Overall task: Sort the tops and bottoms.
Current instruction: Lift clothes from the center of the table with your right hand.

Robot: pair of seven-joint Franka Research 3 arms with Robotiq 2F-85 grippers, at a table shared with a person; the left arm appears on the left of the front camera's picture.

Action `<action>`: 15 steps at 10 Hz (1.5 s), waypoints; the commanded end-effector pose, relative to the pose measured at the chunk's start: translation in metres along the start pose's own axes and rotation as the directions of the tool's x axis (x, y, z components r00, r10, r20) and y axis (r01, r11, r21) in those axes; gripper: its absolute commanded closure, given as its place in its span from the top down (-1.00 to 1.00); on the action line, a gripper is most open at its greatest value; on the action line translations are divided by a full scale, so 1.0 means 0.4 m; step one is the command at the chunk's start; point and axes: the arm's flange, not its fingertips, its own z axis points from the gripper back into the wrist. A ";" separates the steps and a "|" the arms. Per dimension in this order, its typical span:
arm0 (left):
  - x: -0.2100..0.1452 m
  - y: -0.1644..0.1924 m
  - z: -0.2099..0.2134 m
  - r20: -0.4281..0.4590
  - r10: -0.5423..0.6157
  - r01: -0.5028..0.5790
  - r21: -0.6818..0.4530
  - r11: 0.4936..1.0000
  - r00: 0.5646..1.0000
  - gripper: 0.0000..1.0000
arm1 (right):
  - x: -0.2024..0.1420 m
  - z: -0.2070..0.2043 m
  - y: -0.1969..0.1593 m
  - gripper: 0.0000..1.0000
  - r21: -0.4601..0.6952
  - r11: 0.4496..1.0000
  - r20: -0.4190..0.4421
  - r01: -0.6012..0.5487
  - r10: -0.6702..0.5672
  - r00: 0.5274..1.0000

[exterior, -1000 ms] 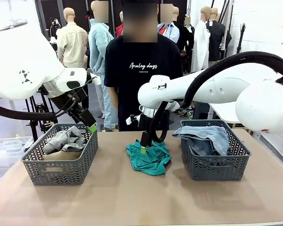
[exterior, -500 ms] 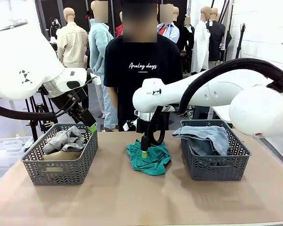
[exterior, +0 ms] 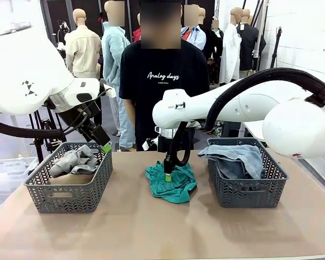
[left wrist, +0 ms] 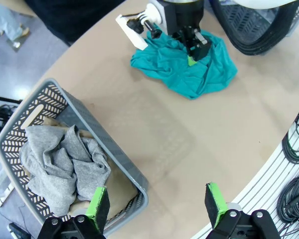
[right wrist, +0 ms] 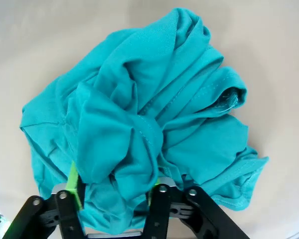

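Right gripper (right wrist: 114, 199): pinched a thick fold of the teal-green tee (exterior: 171, 181), bunched mid-table (exterior: 151, 227) toward the far edge.
Left gripper (left wrist: 157, 206): fingers spread, holding nothing, above the left basket (exterior: 70, 192).
Sorted: heather-grey tee (exterior: 75, 160) in the left basket; denim bottoms (exterior: 235, 158) in the right basket (exterior: 249, 192).
Advice: lift straight up until the hem cleared the table, then carry left.

A tan table (exterior: 151, 227) fills the foreground. Behind it a white brick wall (exterior: 309, 38) stands at the right. Grey floor (left wrist: 20, 55) shows beside the table, and a clear bin (exterior: 5, 170) sits at the left.
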 end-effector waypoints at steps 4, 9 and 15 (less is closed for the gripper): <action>-0.002 0.006 0.001 0.000 -0.001 0.001 -0.007 1.000 1.000 1.00 | 0.005 -0.005 -0.003 -1.00 0.014 1.000 -0.017 -0.021 0.022 1.000; -0.002 0.006 0.001 0.000 -0.001 0.001 -0.007 1.000 1.000 1.00 | -0.090 0.173 0.036 -1.00 -0.004 0.999 0.163 0.038 -0.037 0.986; -0.002 0.006 0.001 0.000 -0.001 0.001 -0.007 1.000 1.000 1.00 | -0.229 0.546 0.224 -1.00 -0.298 0.940 0.416 0.168 -0.030 0.909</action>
